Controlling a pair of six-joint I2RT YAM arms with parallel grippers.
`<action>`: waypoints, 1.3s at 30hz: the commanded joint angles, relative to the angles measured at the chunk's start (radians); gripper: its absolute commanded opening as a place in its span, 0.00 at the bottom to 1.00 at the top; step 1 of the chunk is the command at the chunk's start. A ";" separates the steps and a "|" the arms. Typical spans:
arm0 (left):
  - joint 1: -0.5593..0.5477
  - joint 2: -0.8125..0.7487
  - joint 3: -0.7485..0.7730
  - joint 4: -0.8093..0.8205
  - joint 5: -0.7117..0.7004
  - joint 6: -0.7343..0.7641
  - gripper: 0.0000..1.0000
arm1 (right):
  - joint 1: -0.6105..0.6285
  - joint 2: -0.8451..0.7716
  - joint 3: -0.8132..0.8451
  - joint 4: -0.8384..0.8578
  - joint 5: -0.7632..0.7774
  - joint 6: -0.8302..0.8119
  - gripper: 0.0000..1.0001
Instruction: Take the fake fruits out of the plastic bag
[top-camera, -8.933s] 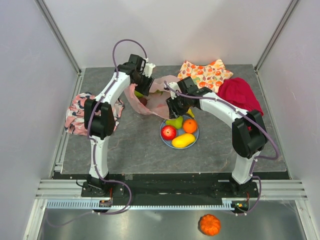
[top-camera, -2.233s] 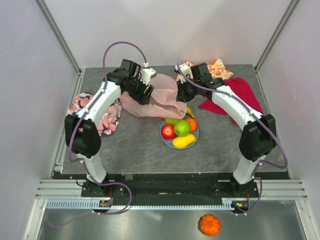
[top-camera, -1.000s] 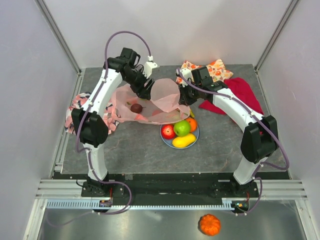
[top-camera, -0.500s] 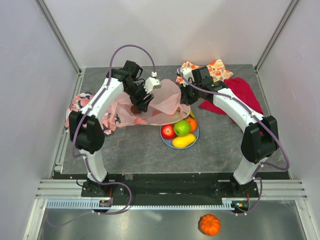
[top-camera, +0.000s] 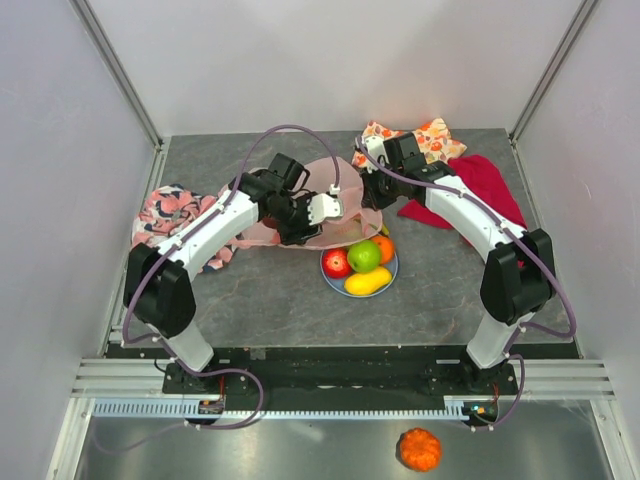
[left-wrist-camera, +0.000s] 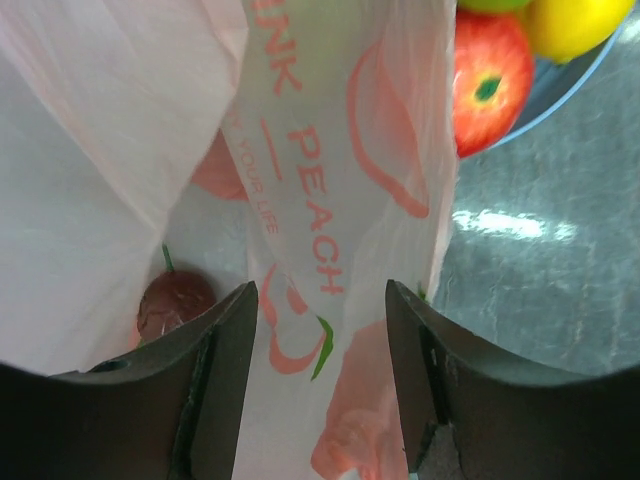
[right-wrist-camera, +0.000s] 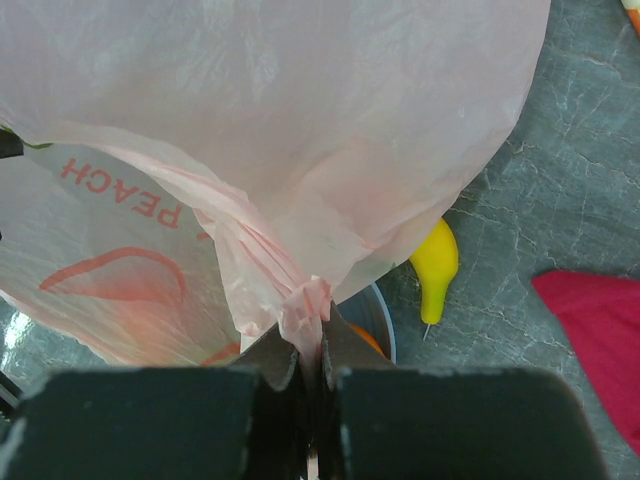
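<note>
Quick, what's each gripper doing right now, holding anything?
Left gripper: open, with a strip of the plastic bag between its fingers.
Right gripper: closed on a bunched fold of the plastic bag.

Blue plate, red cloth, small pumpkin

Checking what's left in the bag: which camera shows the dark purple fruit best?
Left wrist: the dark purple fruit, stem included, shows inside the plastic bag. Top view gives at most a dark patch beside the left arm; right wrist misses it.
</note>
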 joint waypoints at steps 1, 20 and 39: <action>-0.013 -0.054 0.005 0.068 -0.079 0.096 0.60 | -0.004 0.002 0.030 0.019 0.004 0.018 0.00; 0.213 0.345 0.292 -0.026 -0.086 -0.246 0.70 | -0.012 0.023 0.041 0.014 0.006 0.015 0.00; 0.228 0.442 0.159 0.247 -0.332 -0.188 0.68 | -0.010 0.049 0.067 0.011 -0.019 0.021 0.01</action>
